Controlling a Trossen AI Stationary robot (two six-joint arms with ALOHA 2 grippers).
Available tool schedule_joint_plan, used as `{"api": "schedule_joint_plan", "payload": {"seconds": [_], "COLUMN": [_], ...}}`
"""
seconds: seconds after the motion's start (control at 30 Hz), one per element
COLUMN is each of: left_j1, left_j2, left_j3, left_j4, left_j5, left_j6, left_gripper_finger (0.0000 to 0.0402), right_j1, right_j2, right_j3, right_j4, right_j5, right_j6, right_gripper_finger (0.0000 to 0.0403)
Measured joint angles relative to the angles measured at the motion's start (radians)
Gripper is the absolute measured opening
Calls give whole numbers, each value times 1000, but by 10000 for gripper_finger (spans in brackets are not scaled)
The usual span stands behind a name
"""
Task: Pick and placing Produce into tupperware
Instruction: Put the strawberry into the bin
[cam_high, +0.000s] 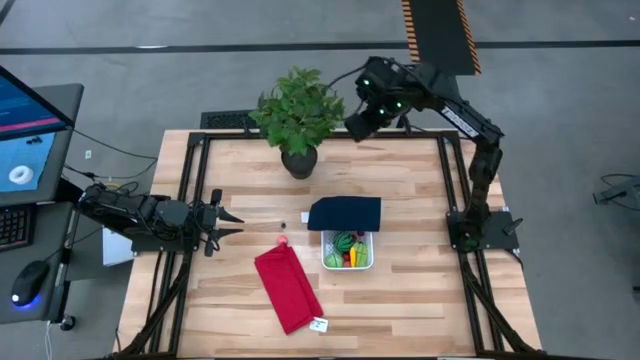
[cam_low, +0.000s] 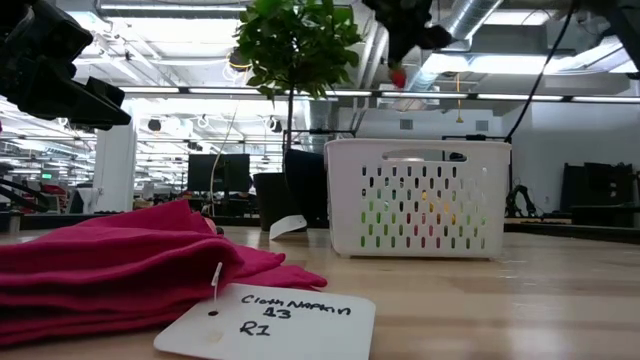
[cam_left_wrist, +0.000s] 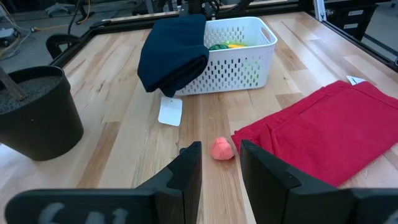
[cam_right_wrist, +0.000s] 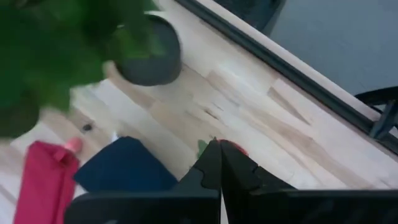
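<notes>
One white tupperware (cam_high: 347, 250), one pink lump on table, left jaws narrowly apart, right jaws closed on red berry (cam_right_wrist: 231, 147).

White perforated tupperware (cam_high: 347, 250) holds produce (cam_high: 348, 243); a pink lump lies outside.

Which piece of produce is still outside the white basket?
The red strawberry is in the right gripper; the others are in the basket.

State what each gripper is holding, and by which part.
Right gripper pinches a small red berry-like toy between its fingers' tips, its gripped part hidden. Left gripper holds nothing.
</notes>
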Motion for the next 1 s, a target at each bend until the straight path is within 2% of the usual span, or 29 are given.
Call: {"api": "schedule_joint_plan", "payload": {"seconds": [0.37,0.73,1.0], "left_j1": [0,0,0], "left_j2": [0,0,0], "left_j3": [0,0,0], "left_j4": [0,0,0], "left_j5": [0,0,0], "left_j6": [0,0,0], "left_gripper_finger": [100,100,100], "right_j1": [231,464,621], "right_j2": [-22,-19,-19], "right_j3": [-28,-249,-421], "right_j4": [3,11,177], "right_j5": [10,52,55], "right_j6": [144,438,583], "right_gripper_finger": [23,24,20]}}
